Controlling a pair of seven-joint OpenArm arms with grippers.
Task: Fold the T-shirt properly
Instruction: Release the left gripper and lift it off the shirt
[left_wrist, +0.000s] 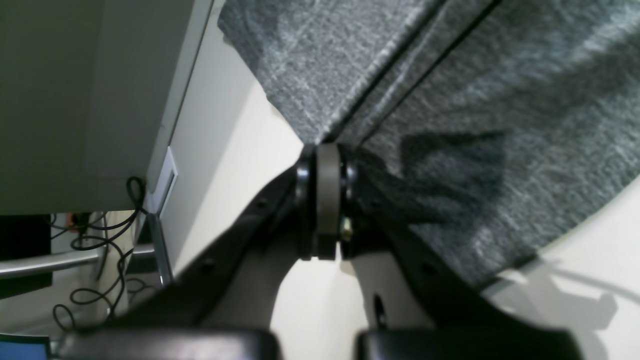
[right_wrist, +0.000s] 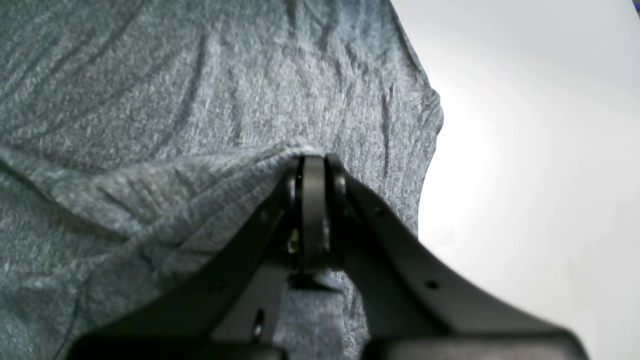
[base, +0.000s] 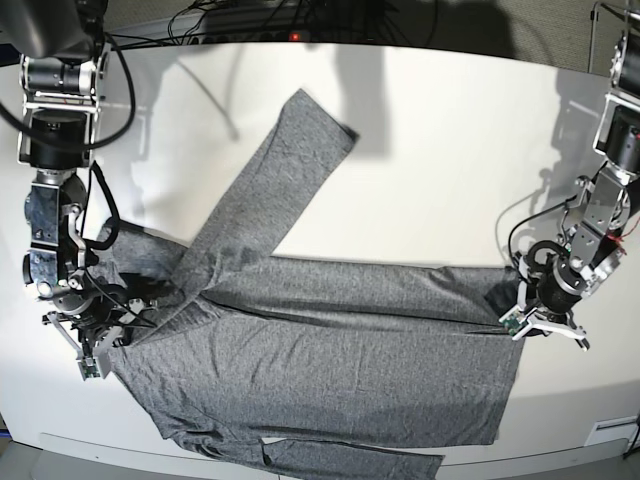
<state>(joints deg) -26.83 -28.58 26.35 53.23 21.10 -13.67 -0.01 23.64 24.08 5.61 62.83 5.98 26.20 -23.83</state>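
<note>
A: Here's the T-shirt (base: 320, 370), heather-grey, mottled knit, no print, spread wide across the white desk (base: 440, 150) with its body running side to side near the front edge.

B: And one long sleeve (base: 265, 185) angles up and away across the desk, cuff end pointing toward the far side. Another sleeve (base: 350, 462) lies along the front edge, partly hanging past it.

A: Look at the left hand (left_wrist: 322, 150) — jaws pressed together with a pinch of grey cloth between them, at the shirt's hem end on the base view's right. The fabric fans out taut from the tips, a seam line running straight away from them.

B: Right hand (right_wrist: 312, 160), same story: jaws closed on a raised ridge of the knit at the shoulder end, with soft creases rippling outward from the pinch.

A: The surface? Smooth, pale, glossy, catching bright glare beside the cloth in the right wrist view.

B: Round the room, black cables (base: 300, 15) trail behind the desk's far edge, and the left wrist view catches looped black wires (left_wrist: 105, 235) below a pale panel (left_wrist: 75, 100).
</note>
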